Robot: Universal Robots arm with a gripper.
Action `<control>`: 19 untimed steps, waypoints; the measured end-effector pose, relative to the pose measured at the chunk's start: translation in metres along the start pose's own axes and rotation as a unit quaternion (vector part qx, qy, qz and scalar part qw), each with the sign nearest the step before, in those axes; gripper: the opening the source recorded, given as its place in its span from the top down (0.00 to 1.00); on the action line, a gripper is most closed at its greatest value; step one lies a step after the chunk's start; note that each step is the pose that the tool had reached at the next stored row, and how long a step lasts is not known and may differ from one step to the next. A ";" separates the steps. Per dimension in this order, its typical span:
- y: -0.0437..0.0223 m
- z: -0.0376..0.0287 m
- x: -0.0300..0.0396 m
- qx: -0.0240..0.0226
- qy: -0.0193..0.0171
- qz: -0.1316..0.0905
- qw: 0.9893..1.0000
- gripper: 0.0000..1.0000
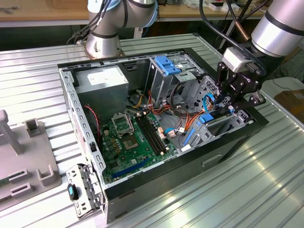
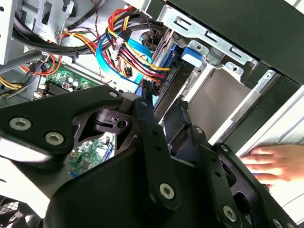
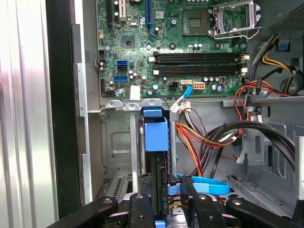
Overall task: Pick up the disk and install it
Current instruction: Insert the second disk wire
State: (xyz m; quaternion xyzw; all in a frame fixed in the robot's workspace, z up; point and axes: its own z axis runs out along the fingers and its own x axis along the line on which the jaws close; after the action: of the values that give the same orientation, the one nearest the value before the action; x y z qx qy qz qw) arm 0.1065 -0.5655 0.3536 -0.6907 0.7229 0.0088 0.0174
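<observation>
The disk (image 3: 156, 161) stands on edge in the metal drive bay at the front corner of the open computer case (image 1: 156, 183). Its blue plastic carrier (image 3: 156, 133) caps the end nearest the motherboard. In the exterior view the disk's blue carrier (image 1: 207, 118) shows at the case's right end. My gripper (image 1: 232, 97) hangs right over that bay. In both wrist views the black gripper (image 3: 165, 202) sits astride the disk's cabled end (image 2: 164, 107). Whether it clamps the disk is hidden.
Red, yellow and orange wire bundles (image 3: 199, 137) and a blue flat cable (image 3: 204, 184) crowd the bay's side. The green motherboard (image 1: 130, 137), a grey power-supply box (image 1: 102, 80) and a tall cage with a blue top (image 1: 168, 66) fill the case. A person's hand (image 2: 270, 161) rests outside it.
</observation>
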 end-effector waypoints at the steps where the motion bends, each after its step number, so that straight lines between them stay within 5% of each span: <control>1: 0.0000 0.0000 0.0000 0.000 0.000 0.000 1.000 0.62; 2: 0.0000 0.0000 0.0000 0.000 0.000 0.000 1.000 0.64; 5: 0.0000 0.0001 0.0000 0.000 0.000 0.000 1.000 0.89; 9: 0.0000 0.0001 0.0000 0.000 0.000 0.000 1.000 0.89; 19: 0.0007 0.0006 -0.0134 -0.001 -0.020 0.000 1.000 0.89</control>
State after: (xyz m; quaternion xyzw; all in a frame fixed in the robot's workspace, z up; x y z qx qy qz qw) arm 0.1064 -0.5521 0.3535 -0.6901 0.7226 0.0233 0.0313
